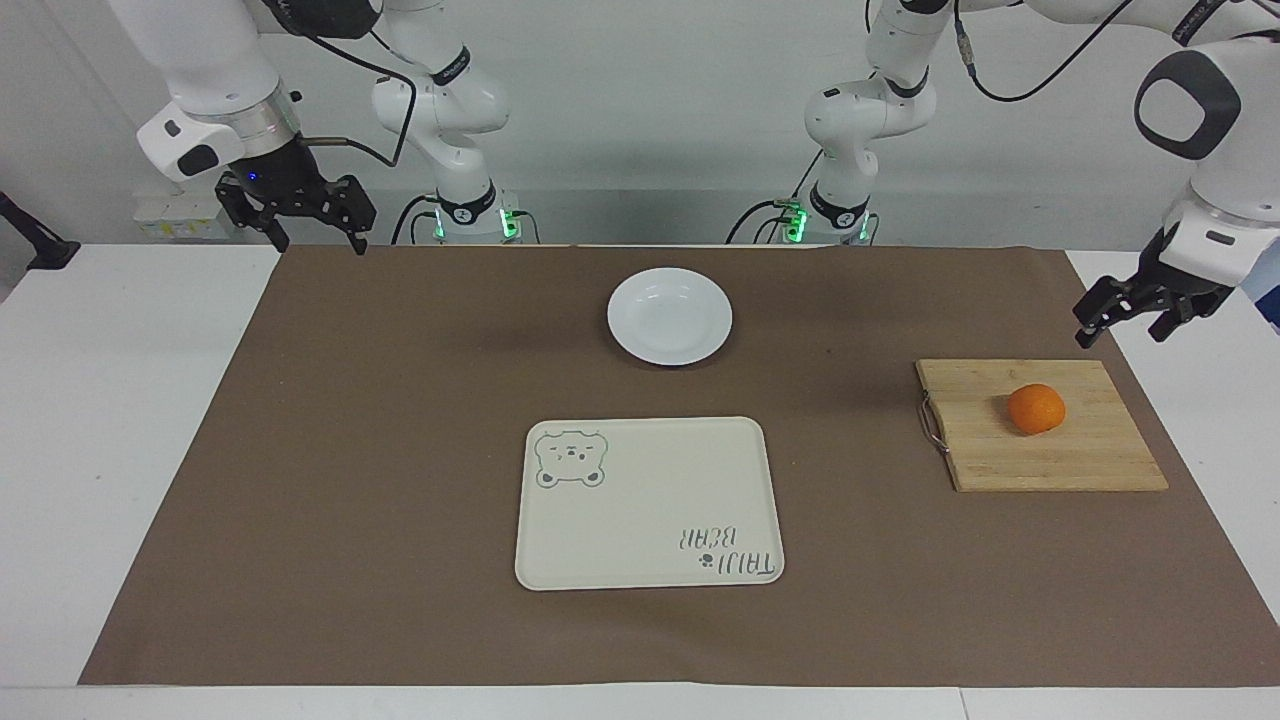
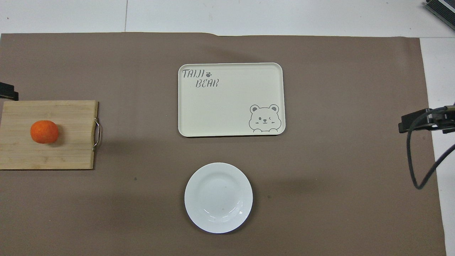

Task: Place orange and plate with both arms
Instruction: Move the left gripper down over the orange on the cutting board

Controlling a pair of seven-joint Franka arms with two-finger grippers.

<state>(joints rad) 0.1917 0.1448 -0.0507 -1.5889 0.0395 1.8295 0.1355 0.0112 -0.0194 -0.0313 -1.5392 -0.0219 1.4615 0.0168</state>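
The orange (image 1: 1036,409) (image 2: 44,131) lies on a wooden cutting board (image 1: 1090,468) (image 2: 71,117) toward the left arm's end of the table. The white plate (image 1: 669,316) (image 2: 218,197) sits empty on the brown mat, near the robots at the middle. My left gripper (image 1: 1122,333) is open and empty, in the air just off the board's corner, apart from the orange; only part of it shows in the overhead view. My right gripper (image 1: 315,228) is open and empty, waiting over the mat's edge at the right arm's end.
A cream rectangular tray (image 1: 650,510) (image 2: 227,106) with a bear drawing lies empty, farther from the robots than the plate. The board has a metal handle (image 1: 931,425) on the side facing the tray. A black cable (image 2: 414,167) hangs at the right arm's end.
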